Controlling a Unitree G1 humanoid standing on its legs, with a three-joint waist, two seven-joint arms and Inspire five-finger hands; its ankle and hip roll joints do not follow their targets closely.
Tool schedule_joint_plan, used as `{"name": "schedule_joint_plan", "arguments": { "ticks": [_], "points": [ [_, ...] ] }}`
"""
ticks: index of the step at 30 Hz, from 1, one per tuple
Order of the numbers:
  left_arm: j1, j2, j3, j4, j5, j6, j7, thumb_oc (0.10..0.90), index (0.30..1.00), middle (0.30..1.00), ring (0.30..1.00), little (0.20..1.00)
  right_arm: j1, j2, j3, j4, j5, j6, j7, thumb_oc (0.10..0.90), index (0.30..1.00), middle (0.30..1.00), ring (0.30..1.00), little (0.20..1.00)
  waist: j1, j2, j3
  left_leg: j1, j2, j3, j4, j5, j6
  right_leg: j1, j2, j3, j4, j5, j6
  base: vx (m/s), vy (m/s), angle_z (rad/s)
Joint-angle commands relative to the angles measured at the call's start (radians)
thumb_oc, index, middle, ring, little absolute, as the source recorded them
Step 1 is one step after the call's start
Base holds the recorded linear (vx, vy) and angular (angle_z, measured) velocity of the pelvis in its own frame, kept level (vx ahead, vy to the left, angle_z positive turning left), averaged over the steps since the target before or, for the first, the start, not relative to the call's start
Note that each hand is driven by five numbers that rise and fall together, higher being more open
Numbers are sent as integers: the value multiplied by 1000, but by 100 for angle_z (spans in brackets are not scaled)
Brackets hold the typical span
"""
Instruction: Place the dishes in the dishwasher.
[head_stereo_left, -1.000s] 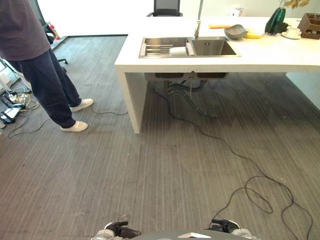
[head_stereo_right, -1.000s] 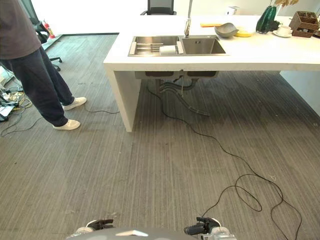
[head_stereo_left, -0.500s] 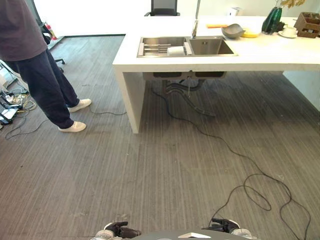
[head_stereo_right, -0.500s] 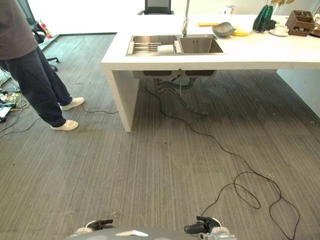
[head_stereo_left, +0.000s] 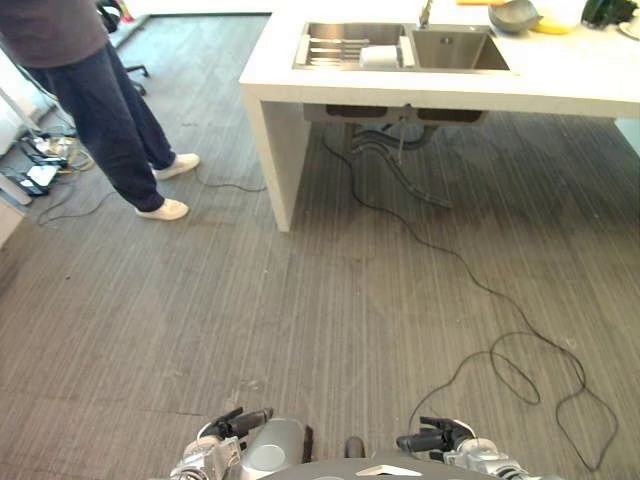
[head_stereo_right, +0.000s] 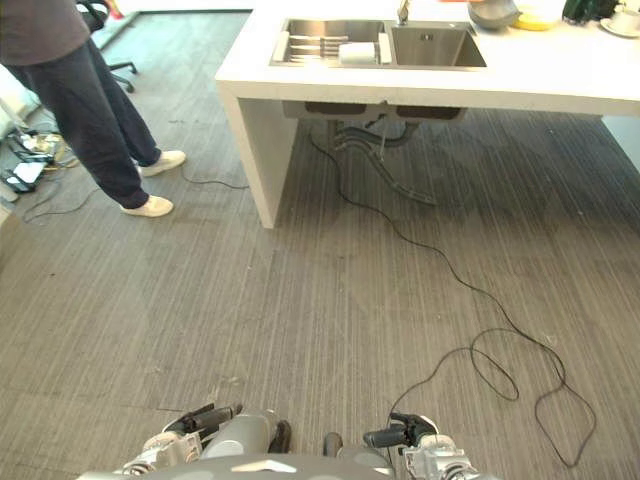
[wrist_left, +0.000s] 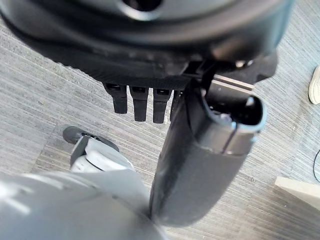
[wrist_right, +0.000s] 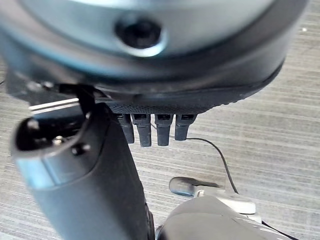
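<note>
- Left hand (head_stereo_left: 225, 425) hangs low over the floor (head_stereo_left: 300, 320), fingers straight and relaxed, holding nothing.
- Right hand (head_stereo_left: 432, 438) hangs likewise, fingers loose and empty.
- Dishes, a grey bowl (head_stereo_left: 513, 15) and a yellow plate (head_stereo_left: 555, 20), sit on the white tabletop (head_stereo_left: 560, 85) beside the sink (head_stereo_left: 455, 48), well apart from both hands.
- A person (head_stereo_left: 95, 90) stands at the left.
</note>
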Motion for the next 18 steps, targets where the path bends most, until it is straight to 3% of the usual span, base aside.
{"name": "schedule_joint_plan", "arguments": {
  "ticks": [1,3,4,6,7,8,10,11,12,13,14,15,16,17,18],
  "points": [
    [36,-30,-16,32,-33,-10,42,800,900,900,900,900,43,-25,36,20,28,0,-16,800,900,900,900,900,7,11,-75,51,46,110,-404,-4,93,97,1,25,-78,24,171,377,26,30],
    [23,-49,-9,-11,-116,-45,59,800,900,900,900,900,43,-18,30,35,26,0,-27,800,900,900,900,900,36,32,-88,38,59,169,-674,18,103,161,17,57,-112,-3,180,450,42,23],
    [21,-58,-17,-25,-130,-51,62,800,900,900,900,900,45,-20,29,34,27,-3,-33,800,900,900,900,900,46,26,-91,57,52,189,-765,39,105,183,1,66,-113,-24,183,444,31,16],
    [2,-54,-41,-90,-146,-90,88,800,900,900,900,900,42,-26,35,38,13,-3,-43,800,900,900,900,900,60,41,-105,44,54,184,-793,48,100,225,-10,86,-113,-61,183,378,49,-23],
    [1,-44,-49,-131,-144,-105,100,800,900,900,900,900,42,-34,41,39,-3,-3,-44,800,900,900,900,900,65,62,-129,71,70,161,-798,60,108,235,-6,103,-113,-66,188,499,136,-77],
    [-31,-33,-77,-240,-135,-138,136,800,900,900,900,900,48,-47,34,26,-14,-7,-63,800,900,900,900,900,47,76,-150,112,61,142,-798,105,91,236,-24,92,-94,-78,193,366,118,-74],
    [-30,-33,-77,-242,-135,-138,137,800,900,900,900,900,48,-47,34,25,-14,-7,-63,800,900,900,900,900,44,74,-150,113,58,140,-798,105,92,238,-26,88,-94,-81,193,235,73,-52],
    [-51,-16,-114,-447,-105,-175,169,800,900,900,900,900,57,-61,16,-1,5,-16,-73,800,900,900,900,900,28,72,-168,143,39,121,-798,109,90,219,-51,76,-44,-95,212,221,75,-37],
    [-51,-16,-114,-447,-105,-175,169,800,900,900,900,900,57,-61,16,-1,5,-16,-73,800,900,900,900,900,28,72,-168,143,39,121,-798,109,90,219,-51,76,-44,-95,212,431,142,8],
    [-56,3,-151,-702,-37,-206,197,800,900,900,900,900,67,-52,1,-57,29,-31,-79,800,900,900,900,900,17,65,-181,169,25,110,-798,91,88,197,-81,75,13,-80,230,406,102,24],
    [-70,26,-166,-855,44,-214,231,800,900,900,900,900,64,-46,4,-81,26,-35,-87,800,900,900,900,900,9,54,-189,195,11,97,-798,71,89,182,-101,77,66,-53,244,406,102,24],
    [-70,26,-166,-855,44,-214,231,800,900,900,900,900,64,-46,4,-81,26,-35,-87,800,900,900,900,900,9,54,-189,195,11,97,-798,71,89,182,-101,77,66,-53,244,383,38,12],
    [-113,66,-169,-1026,156,-206,285,800,900,900,900,900,60,-43,-13,-107,38,-42,-104,800,900,900,900,900,-2,35,-191,225,-11,90,-798,46,103,148,-124,85,186,66,270,202,0,1],
    [-112,65,-169,-1026,156,-206,285,800,900,900,900,900,61,-44,-13,-107,38,-42,-104,800,900,900,900,900,-1,32,-192,225,-13,92,-798,44,103,148,-127,85,187,63,269,253,9,4],
    [-138,88,-171,-1075,217,-198,308,800,900,900,900,900,63,-43,-20,-119,41,-44,-109,800,900,900,900,900,-8,33,-182,241,-13,98,-798,29,117,99,-135,83,290,144,276,107,26,3]
  ]
}}
